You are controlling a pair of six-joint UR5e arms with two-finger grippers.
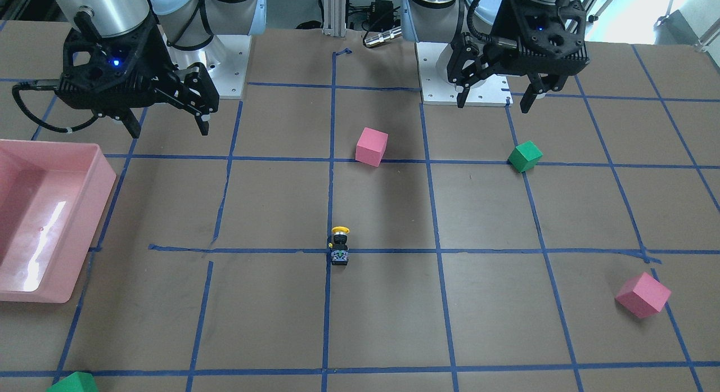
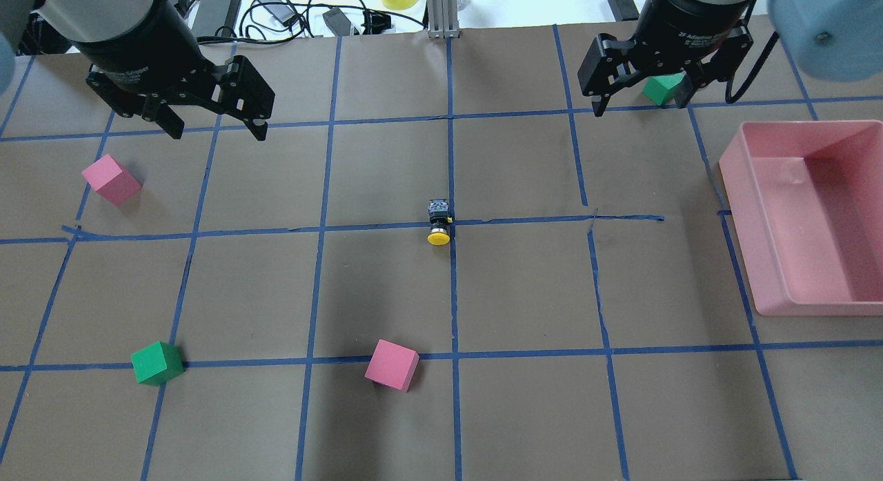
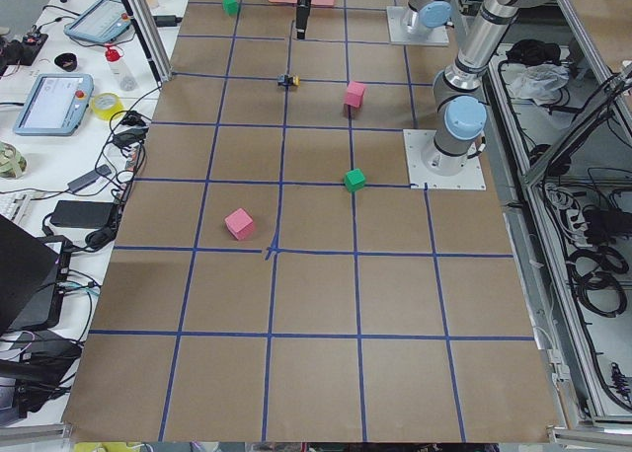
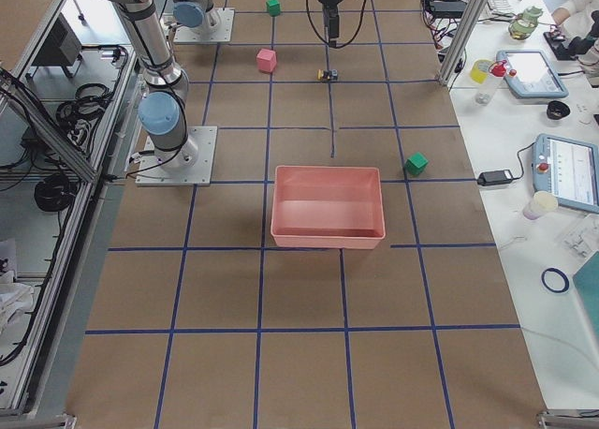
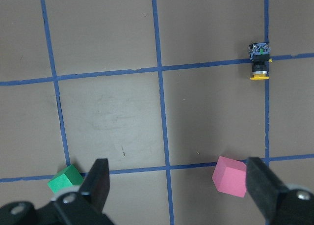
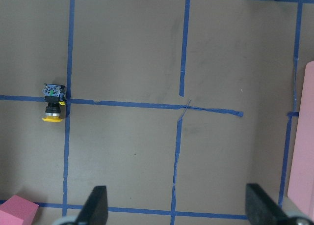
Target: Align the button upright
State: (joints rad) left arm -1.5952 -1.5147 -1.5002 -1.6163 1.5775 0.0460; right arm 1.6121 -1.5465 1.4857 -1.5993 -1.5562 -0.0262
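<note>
Button (image 2: pixel 439 222) is left lying on its side at the middle tape crossing. Seen from overhead, it's spotted at 4 o'clock from the left gripper (image 2: pixel 217 131) and 8 o'clock from the right gripper (image 2: pixel 639 103). Both are spread wide, well apart from it.

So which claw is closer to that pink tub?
Right. The right gripper hangs by the pink tub's far corner; the left gripper is across the table, past the button.
</note>
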